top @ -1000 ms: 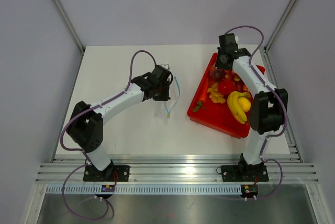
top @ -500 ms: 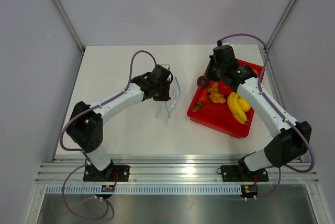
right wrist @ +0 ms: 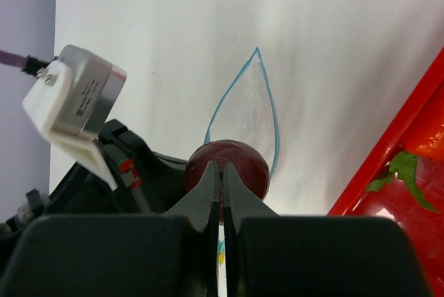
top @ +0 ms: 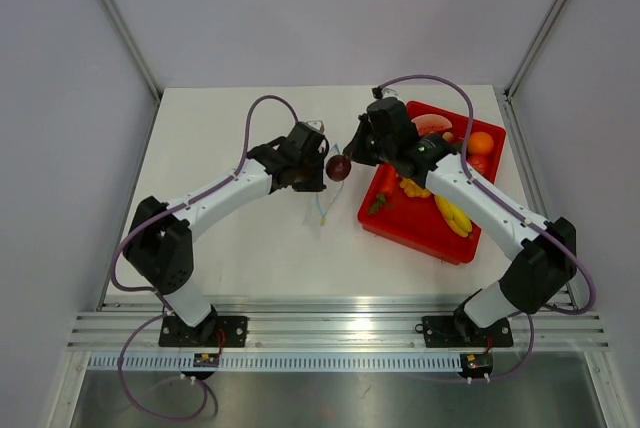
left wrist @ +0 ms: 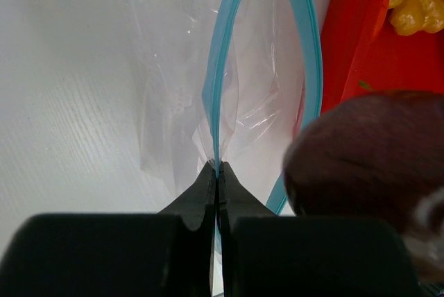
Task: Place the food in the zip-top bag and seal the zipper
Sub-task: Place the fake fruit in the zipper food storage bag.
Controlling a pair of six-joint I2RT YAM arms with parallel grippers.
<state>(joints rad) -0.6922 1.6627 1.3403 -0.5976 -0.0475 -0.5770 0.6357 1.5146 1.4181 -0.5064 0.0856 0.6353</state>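
My left gripper (top: 318, 172) is shut on the light blue zipper (left wrist: 220, 82) and holds the clear zip-top bag (top: 324, 195) with its mouth open as a loop (right wrist: 267, 106). Its fingertips (left wrist: 217, 169) pinch one side of the strip. My right gripper (top: 347, 160) is shut on the dark purple fruit (top: 339, 167) and holds it just above the bag mouth, next to the left gripper. The fruit shows large in the left wrist view (left wrist: 368, 158) and behind my right fingertips (right wrist: 244, 162). I cannot pick out the round red fruit; my right arm covers part of the tray.
The red tray (top: 392, 218) lies right of the bag, its edge close to the mouth (left wrist: 350, 33). It holds a banana (top: 452, 214), an orange fruit (top: 481, 142), a yellow knobbly piece (left wrist: 416, 2) and a red leafy fruit (right wrist: 409, 203).
My right gripper has lifted the purple fruit out of the tray and carried it left to the bag mouth. The left gripper has kept its hold on the zipper.
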